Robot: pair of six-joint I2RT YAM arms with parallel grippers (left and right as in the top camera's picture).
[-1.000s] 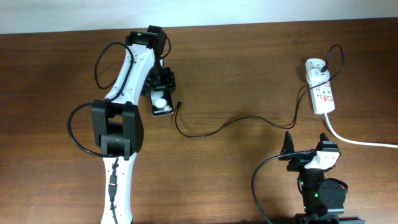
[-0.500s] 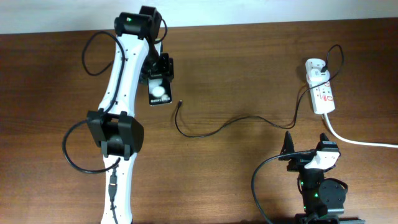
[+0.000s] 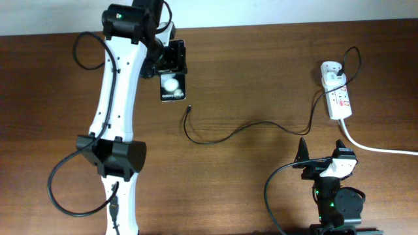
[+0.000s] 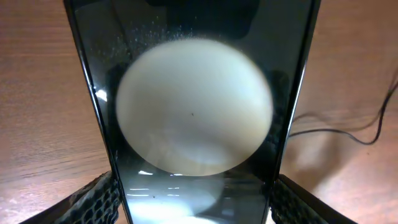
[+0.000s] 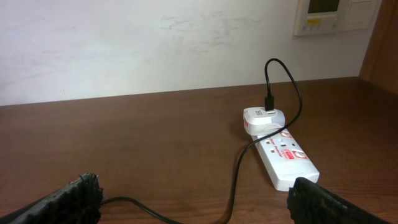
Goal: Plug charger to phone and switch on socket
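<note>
My left gripper (image 3: 171, 60) is shut on the phone (image 3: 171, 86), black with a white round patch and small lettering, near the table's far edge. In the left wrist view the phone (image 4: 196, 118) fills the frame between my two fingers (image 4: 196, 208). The charger's black cable (image 3: 225, 135) lies on the table. Its plug tip (image 3: 188, 109) lies loose just below and right of the phone, apart from it. Its white adapter (image 3: 331, 70) sits in the socket strip (image 3: 341, 101), which also shows in the right wrist view (image 5: 285, 158). My right gripper (image 3: 321, 158) is open and empty near the front edge.
The strip's thick white cord (image 3: 379, 149) runs off to the right edge. A wall stands behind the table's far edge (image 5: 155, 43). The black cable (image 5: 235, 180) passes between my right fingers' view and the strip.
My left arm has carried the phone toward the far edge, away from the cable's plug tip. The cable, the strip and the right arm have not moved.
</note>
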